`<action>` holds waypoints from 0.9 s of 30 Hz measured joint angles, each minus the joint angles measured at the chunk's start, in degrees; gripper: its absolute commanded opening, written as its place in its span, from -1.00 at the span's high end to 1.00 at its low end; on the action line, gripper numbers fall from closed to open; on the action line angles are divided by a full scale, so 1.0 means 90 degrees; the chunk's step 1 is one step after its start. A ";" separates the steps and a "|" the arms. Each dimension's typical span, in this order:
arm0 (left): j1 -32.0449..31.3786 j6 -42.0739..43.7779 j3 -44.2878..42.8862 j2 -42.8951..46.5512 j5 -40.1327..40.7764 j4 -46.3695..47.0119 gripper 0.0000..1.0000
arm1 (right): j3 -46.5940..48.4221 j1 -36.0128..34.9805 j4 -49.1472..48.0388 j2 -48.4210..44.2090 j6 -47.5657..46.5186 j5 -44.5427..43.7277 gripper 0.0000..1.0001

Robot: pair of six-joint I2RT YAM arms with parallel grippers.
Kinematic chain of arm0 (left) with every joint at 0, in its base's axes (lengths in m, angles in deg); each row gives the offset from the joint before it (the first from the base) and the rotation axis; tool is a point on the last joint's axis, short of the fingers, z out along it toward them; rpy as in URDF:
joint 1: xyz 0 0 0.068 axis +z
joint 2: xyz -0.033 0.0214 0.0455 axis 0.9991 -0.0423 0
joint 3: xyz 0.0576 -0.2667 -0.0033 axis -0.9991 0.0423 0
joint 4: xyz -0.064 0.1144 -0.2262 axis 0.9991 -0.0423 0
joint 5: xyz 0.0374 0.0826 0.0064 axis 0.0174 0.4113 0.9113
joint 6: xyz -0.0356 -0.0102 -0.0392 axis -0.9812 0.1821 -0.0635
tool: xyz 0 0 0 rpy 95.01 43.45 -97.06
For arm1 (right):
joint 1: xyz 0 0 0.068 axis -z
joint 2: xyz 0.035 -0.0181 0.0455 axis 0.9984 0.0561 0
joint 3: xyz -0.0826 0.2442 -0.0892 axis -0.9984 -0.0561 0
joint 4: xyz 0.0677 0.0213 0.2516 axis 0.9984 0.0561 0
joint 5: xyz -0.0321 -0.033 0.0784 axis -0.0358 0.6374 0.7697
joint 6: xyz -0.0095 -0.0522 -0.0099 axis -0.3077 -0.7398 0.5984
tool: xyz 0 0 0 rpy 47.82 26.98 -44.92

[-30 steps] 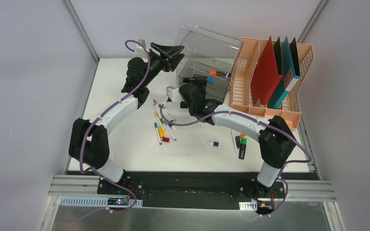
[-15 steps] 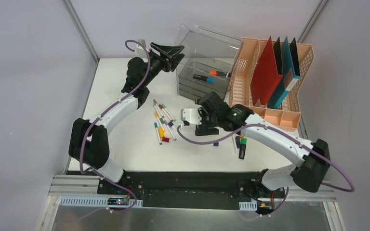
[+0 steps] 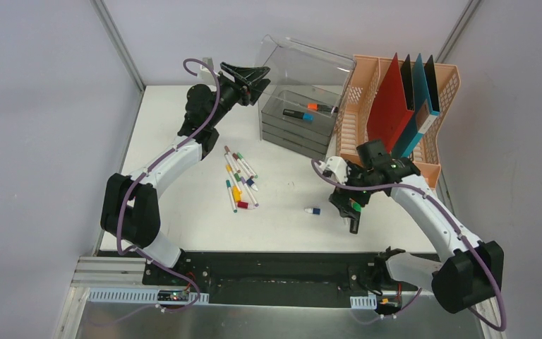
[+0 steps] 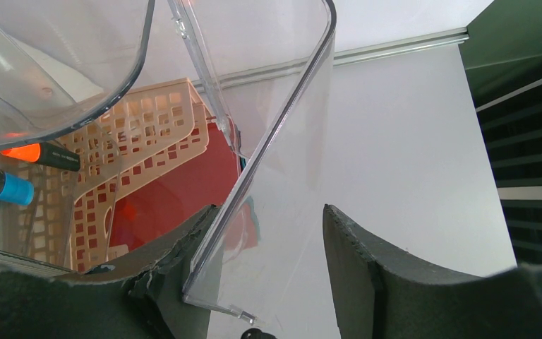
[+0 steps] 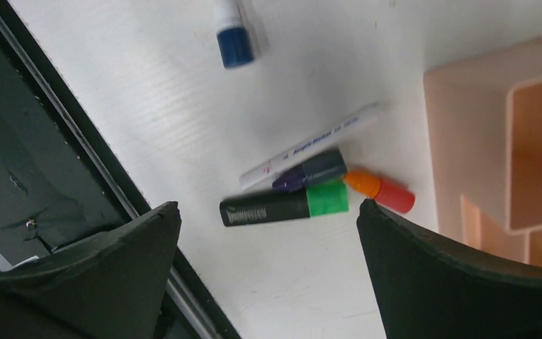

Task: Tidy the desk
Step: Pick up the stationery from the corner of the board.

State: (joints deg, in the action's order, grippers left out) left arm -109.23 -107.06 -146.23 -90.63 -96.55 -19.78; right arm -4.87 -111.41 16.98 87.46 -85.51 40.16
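Note:
The white desk (image 3: 176, 127) holds a loose cluster of markers (image 3: 238, 180) at its centre. A clear plastic box (image 3: 303, 78) stands at the back, with markers (image 3: 303, 113) in its tray. My left gripper (image 3: 250, 74) is open at the box's raised clear lid (image 4: 275, 141), whose edge rests against my left finger (image 4: 176, 261). My right gripper (image 3: 349, 205) is open and empty above a green highlighter (image 5: 286, 205), a purple marker (image 5: 310, 173), a white pen (image 5: 310, 145) and an orange-red marker (image 5: 381, 192).
A peach file organizer (image 3: 395, 120) with red, black and teal folders stands at the back right, and its corner is close to my right gripper (image 5: 494, 141). A small blue-capped piece (image 3: 312, 210) lies near the front. The black front rail (image 5: 42, 141) runs in front of my right gripper.
My right arm has swung from beside the clear box to the right front, above the green highlighter group. My left arm has not moved.

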 measured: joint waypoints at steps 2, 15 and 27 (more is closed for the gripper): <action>0.0000 0.0000 0.0000 0.0000 0.0000 0.0000 -0.09 | -0.0260 0.0376 0.0049 -0.0189 0.0002 -0.0034 -0.90; 0.0000 -0.0002 0.0002 -0.0070 -0.0010 0.0007 -0.09 | -0.1605 0.0546 -0.0755 -0.0104 0.0522 -0.1314 -0.55; 0.0000 -0.0029 0.0053 -0.0080 -0.0012 0.0053 -0.08 | -0.1642 0.0546 -0.1302 0.0512 0.0935 -0.1481 -0.48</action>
State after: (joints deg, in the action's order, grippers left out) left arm -109.23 -107.32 -145.75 -91.35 -96.66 -19.30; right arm -19.64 -106.49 5.26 92.07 -77.10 26.82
